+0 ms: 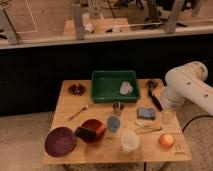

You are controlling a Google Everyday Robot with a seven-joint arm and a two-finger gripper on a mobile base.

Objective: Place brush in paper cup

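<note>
Fingers (168,116) hang beside one brush (154,98), apart from one paper cup (130,142).

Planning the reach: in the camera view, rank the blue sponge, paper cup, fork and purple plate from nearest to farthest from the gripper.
The gripper hangs over the table at its right edge as seen.
1. Blue sponge, close beside the gripper.
2. Paper cup, front centre.
3. Fork, left half.
4. Purple plate, front left corner.
</note>
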